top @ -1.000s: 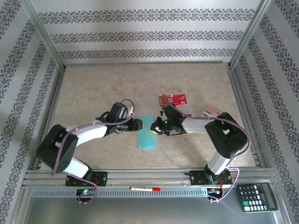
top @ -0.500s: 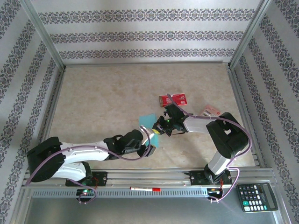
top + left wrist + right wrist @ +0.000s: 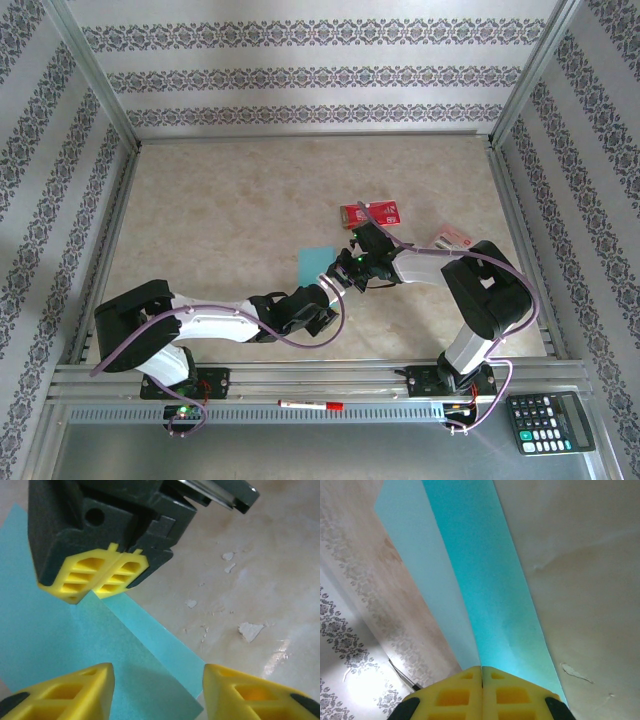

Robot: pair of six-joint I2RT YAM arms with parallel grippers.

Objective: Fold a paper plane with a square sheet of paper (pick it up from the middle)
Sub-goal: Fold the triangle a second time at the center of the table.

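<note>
1. The left arm lies low and stretched out from its base at the near left, reaching across toward the middle of the table; the left gripper is released, its 2 yellow fingertips spread apart above the square sheet of paper, with nothing between them.
2. The right arm rises from its base at the near right, bends over and reaches left; the right gripper is clenched, pads flat together, tips down on the sheet; I cannot tell whether a layer is caught between them.
3. The sheet lies flat near the table's middle, just left of the right gripper and just beyond the left one.
4. The table is a mottled beige surface inside an aluminium frame; patterned wallpaper covers the walls on 3 sides.
5. A red packet lies beyond the right gripper; a paler packet sits to its right; a calculator and a red pen rest on the near ledge.
6. The top view hides part of the sheet behind the grippers; the left wrist view shows a straight overlapping edge running from the right gripper's tips, plus pale chips in the tabletop; the right wrist view shows the sheet in 2 tones of blue.
</note>
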